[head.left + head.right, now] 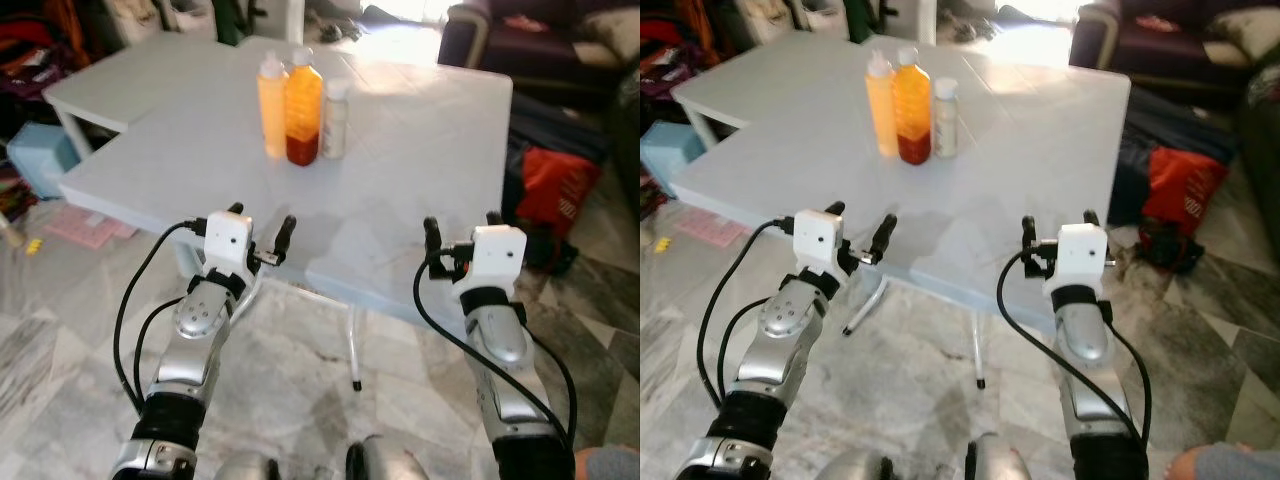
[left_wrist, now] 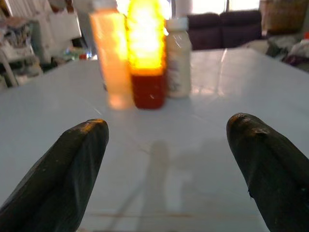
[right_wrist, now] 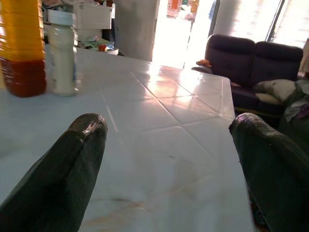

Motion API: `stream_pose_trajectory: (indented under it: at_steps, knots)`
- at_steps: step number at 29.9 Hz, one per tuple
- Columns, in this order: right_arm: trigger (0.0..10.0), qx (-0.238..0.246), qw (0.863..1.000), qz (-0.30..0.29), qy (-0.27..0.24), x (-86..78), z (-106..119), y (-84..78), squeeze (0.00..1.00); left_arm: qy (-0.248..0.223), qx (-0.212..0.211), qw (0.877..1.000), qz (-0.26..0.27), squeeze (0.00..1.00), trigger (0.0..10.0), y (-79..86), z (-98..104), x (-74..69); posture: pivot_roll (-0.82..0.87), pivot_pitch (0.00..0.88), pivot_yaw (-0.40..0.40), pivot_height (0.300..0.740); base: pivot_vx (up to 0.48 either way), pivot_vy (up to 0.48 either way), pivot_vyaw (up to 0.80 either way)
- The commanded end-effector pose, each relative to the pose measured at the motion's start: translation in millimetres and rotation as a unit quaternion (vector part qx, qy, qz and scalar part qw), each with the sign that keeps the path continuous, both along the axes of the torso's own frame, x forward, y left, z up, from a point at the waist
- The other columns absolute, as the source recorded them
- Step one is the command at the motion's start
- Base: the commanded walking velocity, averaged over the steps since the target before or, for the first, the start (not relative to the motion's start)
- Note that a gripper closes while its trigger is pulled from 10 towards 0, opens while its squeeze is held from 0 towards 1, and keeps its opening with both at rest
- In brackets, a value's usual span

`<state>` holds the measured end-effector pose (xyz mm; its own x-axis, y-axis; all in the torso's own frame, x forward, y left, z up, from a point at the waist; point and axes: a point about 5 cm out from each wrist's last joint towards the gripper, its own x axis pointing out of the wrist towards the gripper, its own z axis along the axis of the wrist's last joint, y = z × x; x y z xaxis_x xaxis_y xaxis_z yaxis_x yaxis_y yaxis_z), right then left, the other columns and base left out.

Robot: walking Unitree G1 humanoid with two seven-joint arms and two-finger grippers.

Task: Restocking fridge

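Three bottles stand close together on a white tiled table: a pale orange bottle, a taller bottle of orange juice with a dark red base, and a small white bottle. My left gripper is open at the table's near edge, in line with the bottles and well short of them. My right gripper is open too, over the near right edge. From the left wrist the bottles stand straight ahead between the fingers.
A second white table adjoins at the far left. A red bag lies on the floor to the right, below a dark sofa. A blue box and clutter sit at the left. The floor is grey marble tile.
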<state>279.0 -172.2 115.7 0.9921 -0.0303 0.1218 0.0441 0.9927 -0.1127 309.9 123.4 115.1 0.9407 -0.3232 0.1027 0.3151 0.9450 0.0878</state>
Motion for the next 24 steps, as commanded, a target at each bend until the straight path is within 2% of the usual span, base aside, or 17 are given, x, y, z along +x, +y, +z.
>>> stream_pose_trajectory:
  at_steps: [1, 3, 9, 24]
  knots:
    - [10.0, -0.004, 1.0, 0.021, -0.018, 2.7, 8, 10.7, 0.0, -0.016, 0.012, 1.0, 0.004, 0.0, 10.0, 7.0, 3, -0.8, -0.04, 0.07, -0.009, 0.74, 0.27, 0.398, 0.0]
    - [10.0, -0.006, 1.0, 0.022, -0.02, 3.2, 9, 11.0, 0.0, -0.028, 0.009, 1.0, -0.008, 0.0, 10.0, 3.8, 6, -2.6, -0.04, 0.07, -0.009, 0.74, 0.33, 0.349, 0.0]
    - [10.0, -0.007, 0.999, 0.03, -0.029, 10.5, 13, 13.4, 0.0, -0.029, 0.006, 0.999, -0.03, 0.0, 10.0, -10.1, 7, -3.8, -0.04, 0.065, -0.01, 0.74, 0.45, 0.0, 0.0]
    - [10.0, -0.006, 0.999, 0.034, -0.026, 9.7, 9, 16.4, 0.0, -0.017, -0.023, 0.999, -0.025, 0.0, 10.0, -10.4, 5, -5.6, -0.04, 0.077, -0.011, 0.74, 0.454, 0.0, 0.0]
